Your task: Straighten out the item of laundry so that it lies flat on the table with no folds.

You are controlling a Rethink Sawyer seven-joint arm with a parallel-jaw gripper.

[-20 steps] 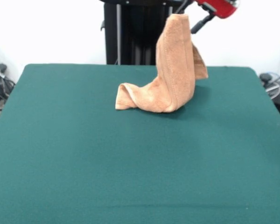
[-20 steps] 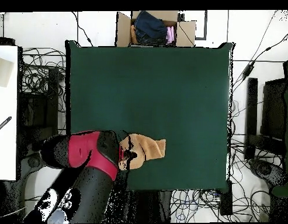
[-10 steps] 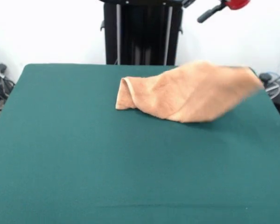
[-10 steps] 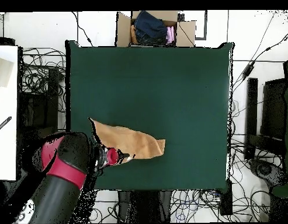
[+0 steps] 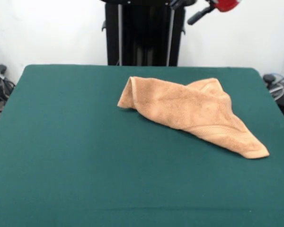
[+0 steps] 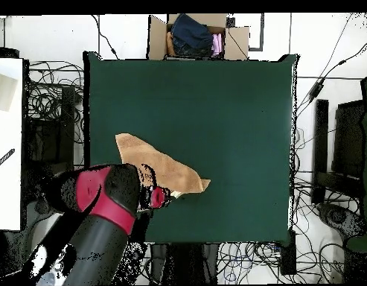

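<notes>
Towel (image 5: 191,111) loose on table (image 5: 85,165), folded over.
I see gripper (image 5: 195,14) above towel; fingers are open.

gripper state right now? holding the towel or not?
Gripper: raised clear of the towel, holding nothing; it is open. The towel lies loose and still folded on the table.

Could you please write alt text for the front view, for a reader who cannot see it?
An orange-tan terry towel lies crumpled and folded on a dark green table, one corner pointing toward the near right. The robot's red and black arm shows only at the top edge, clear of the towel.
</notes>
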